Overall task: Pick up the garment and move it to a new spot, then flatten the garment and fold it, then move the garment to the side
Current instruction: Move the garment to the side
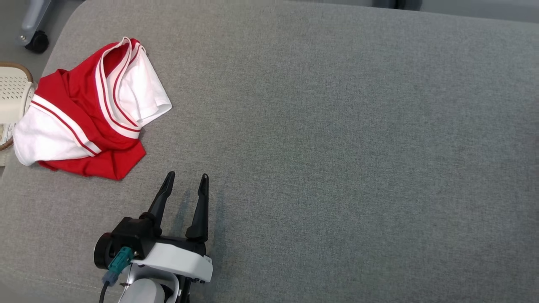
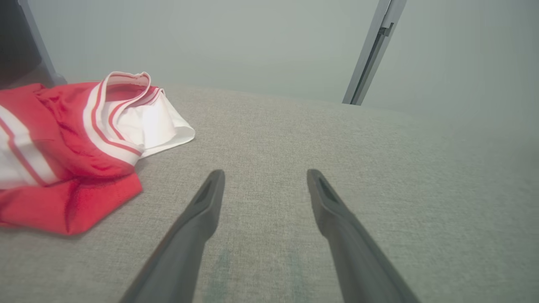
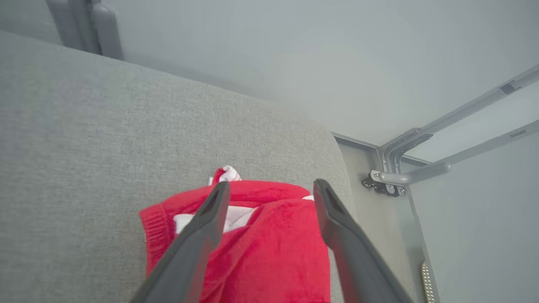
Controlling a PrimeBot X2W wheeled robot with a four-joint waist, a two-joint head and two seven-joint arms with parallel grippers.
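garment point(image 1: 88, 113) crumpled on grey cushion point(image 1: 337, 147), left claw point(image 1: 187, 176) spread nearby.

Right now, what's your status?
Left hand open, clear of garment. Right hand open, pointed at another red garment. Garment crumpled by cushion edge, basket alongside.

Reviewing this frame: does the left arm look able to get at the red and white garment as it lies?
Probably yes. The left gripper stands open, apart from the garment, with bare grey cushion between them and nothing in the way.
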